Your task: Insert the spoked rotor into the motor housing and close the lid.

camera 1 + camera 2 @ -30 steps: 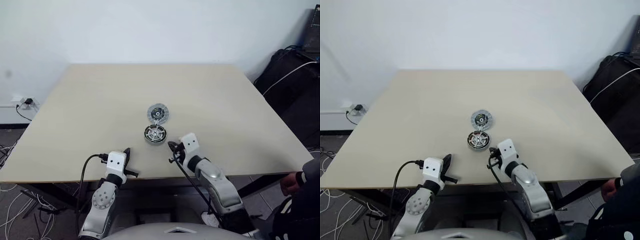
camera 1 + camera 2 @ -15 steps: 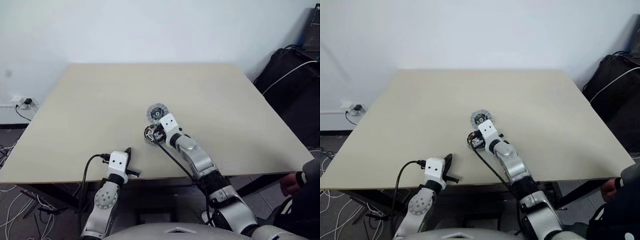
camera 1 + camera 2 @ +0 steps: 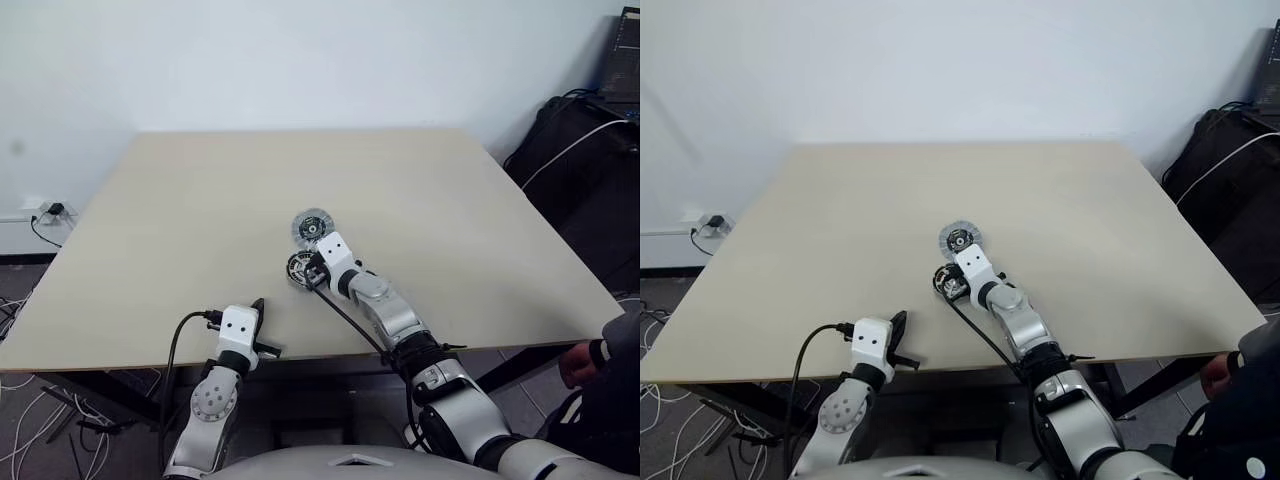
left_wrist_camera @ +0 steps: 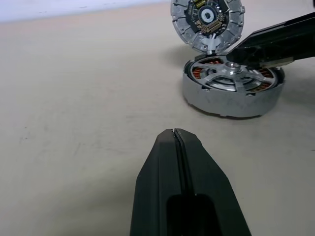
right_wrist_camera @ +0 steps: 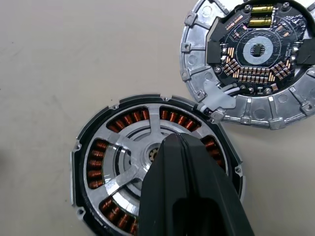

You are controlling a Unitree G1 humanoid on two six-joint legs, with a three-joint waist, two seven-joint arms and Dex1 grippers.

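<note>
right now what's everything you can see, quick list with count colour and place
table: one, pale beige, fills the middle of the scene
motor housing: one, silver with copper windings and dark edge, near table centre, spoked rotor already seated in it
lid: one, silver rim with dark circuit face up, lying open just beyond the housing, joined at its edge
wall socket with plug: one, white, low on the wall at left
cables: several, white, on the floor at left
bags: dark, at right beside the table
person's hand: one, lower right edge
left tool: black, shut, near table edge
right tool: black, shut, over the rotor hub
</note>
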